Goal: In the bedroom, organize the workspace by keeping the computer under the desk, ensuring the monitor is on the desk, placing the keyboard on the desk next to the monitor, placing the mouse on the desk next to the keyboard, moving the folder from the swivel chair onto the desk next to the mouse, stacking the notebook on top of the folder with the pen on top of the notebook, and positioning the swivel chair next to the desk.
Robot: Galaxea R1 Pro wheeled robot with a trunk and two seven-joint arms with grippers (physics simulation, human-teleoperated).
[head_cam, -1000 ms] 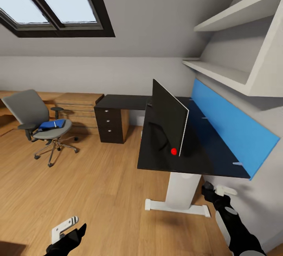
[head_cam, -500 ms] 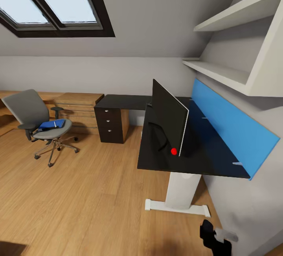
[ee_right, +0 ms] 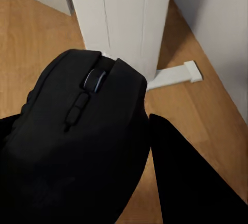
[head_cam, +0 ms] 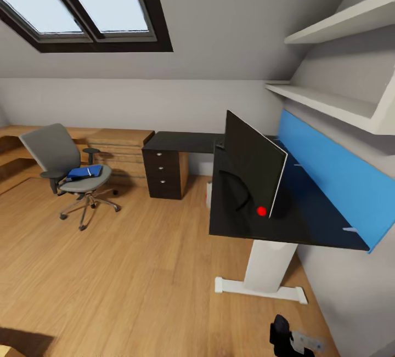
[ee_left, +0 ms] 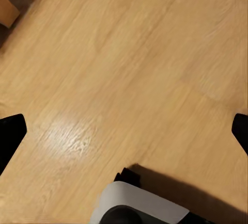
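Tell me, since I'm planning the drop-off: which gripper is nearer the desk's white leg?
Right. The right gripper, holding the mouse, is just before the white leg; the left gripper hangs over bare floor.

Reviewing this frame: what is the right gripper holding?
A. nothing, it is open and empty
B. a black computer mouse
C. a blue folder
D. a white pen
B. In the right wrist view a black mouse with a scroll wheel sits between the right gripper's dark fingers, in front of the desk's white leg.
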